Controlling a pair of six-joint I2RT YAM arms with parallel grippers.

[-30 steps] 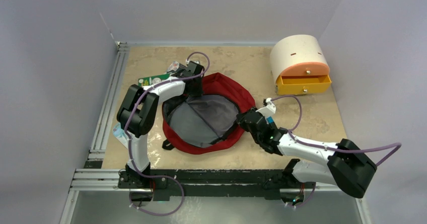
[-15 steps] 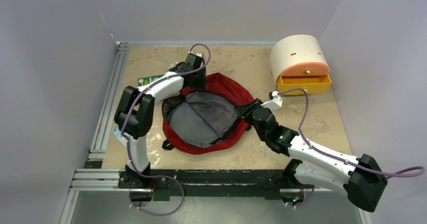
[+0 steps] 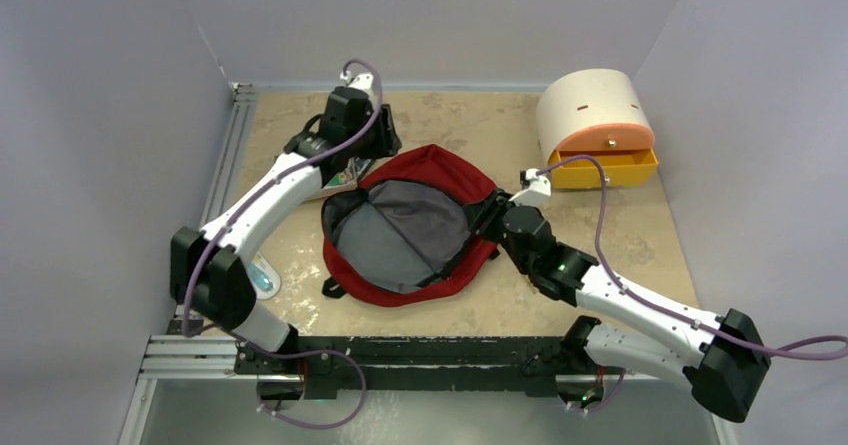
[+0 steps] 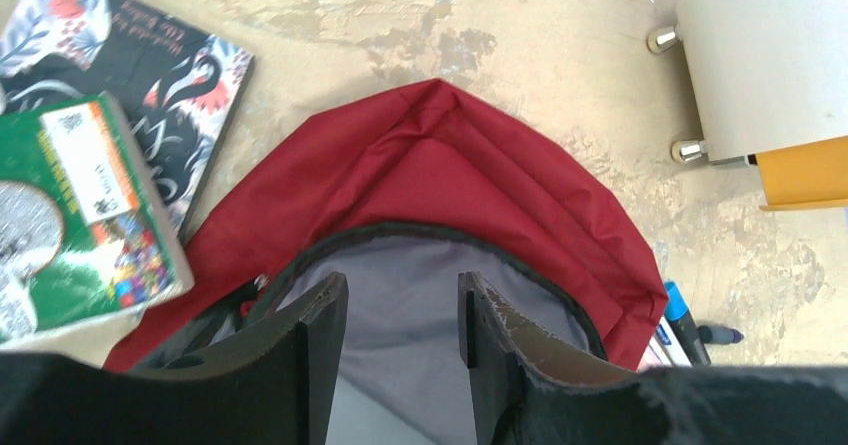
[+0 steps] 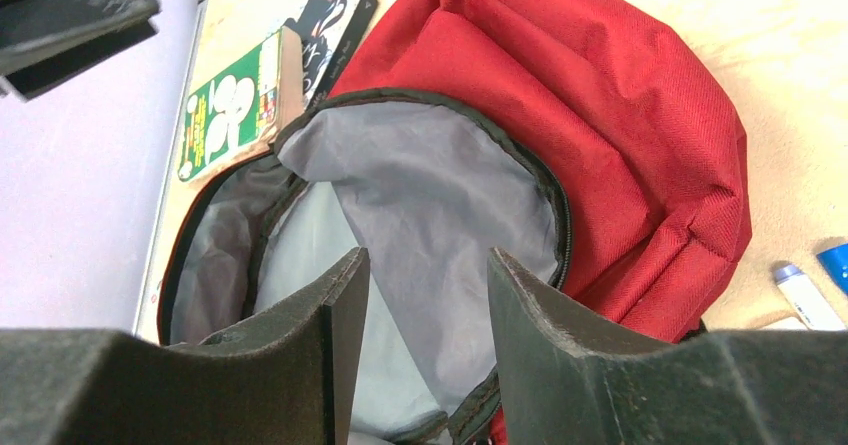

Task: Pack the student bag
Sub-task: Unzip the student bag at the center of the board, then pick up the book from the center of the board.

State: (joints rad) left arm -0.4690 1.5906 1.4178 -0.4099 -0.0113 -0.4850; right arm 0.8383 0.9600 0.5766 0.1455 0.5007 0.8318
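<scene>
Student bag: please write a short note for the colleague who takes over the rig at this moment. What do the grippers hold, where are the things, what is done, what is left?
Left gripper: open, empty, near the far-left edge of the student bag.
Right gripper: open, empty, at the bag's right rim.
Bag: lies mid-table, unzipped, with the grey lining showing. No item is visible inside.
Green book: partly on a black book, on the table by the bag's far-left side.
Markers: on the table to its right.
Done: bag opened.
Left: probably load the books and markers, then zip the bag.
</scene>
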